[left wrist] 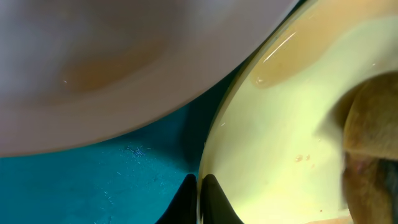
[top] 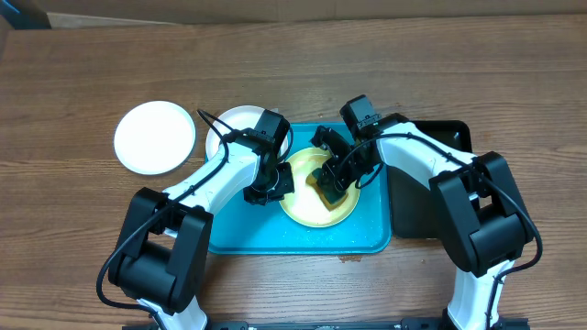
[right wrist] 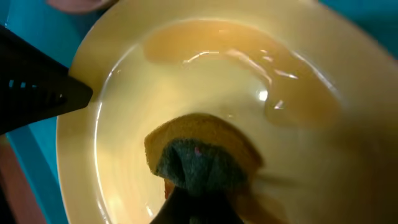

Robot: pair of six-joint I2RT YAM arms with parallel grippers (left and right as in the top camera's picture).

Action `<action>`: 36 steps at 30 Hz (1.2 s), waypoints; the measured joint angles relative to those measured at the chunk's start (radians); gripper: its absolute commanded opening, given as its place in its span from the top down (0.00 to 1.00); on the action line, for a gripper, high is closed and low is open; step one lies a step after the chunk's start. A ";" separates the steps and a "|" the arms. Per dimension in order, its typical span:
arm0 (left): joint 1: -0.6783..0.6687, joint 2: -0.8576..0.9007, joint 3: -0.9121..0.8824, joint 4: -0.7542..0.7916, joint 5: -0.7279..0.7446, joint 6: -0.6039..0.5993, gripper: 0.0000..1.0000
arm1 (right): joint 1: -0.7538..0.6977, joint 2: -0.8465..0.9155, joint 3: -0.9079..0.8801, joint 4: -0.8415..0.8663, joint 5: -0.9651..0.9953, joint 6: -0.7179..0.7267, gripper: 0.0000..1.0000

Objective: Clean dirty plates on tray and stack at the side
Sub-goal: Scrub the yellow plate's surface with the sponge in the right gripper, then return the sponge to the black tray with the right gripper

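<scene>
Appeared a robotics lab, two robot arms (top: 215,174) stood mounted at a wood-grain tabletop (top: 73,64), plates (top: 154,137) and turquoise tray (top: 275,240) sat laid out

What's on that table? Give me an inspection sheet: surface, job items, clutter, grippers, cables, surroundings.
Surface: wooden table, brown woodgrain.
Job's things: turquoise tray at centre; pale yellow plate on it, wet, with brownish liquid pooled; one white plate on the table left of the tray; second white plate at the tray's far-left corner, partly hidden by the left arm.
Clutter: black tray right of the turquoise one.
Grippers: left gripper shut on the yellow plate's rim; right gripper shut on a sponge pressed on that plate.
Cables: black cable loops off the left arm.
Surroundings: nothing seen.
</scene>
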 measured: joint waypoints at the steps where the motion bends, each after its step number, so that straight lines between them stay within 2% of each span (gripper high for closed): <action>1: 0.000 0.000 0.000 0.000 0.000 0.000 0.96 | -0.002 0.000 0.000 0.013 0.004 -0.011 0.96; 17: 0.000 0.000 0.000 0.000 0.000 0.000 0.96 | -0.070 0.000 0.006 0.072 0.026 -0.154 0.96; 24: 0.000 0.000 0.000 0.001 0.000 0.000 0.96 | -0.076 0.000 0.094 0.071 0.021 -0.179 0.96; 32: 0.000 0.000 0.000 0.001 0.000 0.000 0.96 | -0.079 -0.006 0.241 -0.078 -0.104 -0.190 0.96; 36: 0.000 0.000 0.000 0.001 0.000 0.000 0.90 | -0.107 -0.077 0.274 -0.190 -0.124 -0.170 0.96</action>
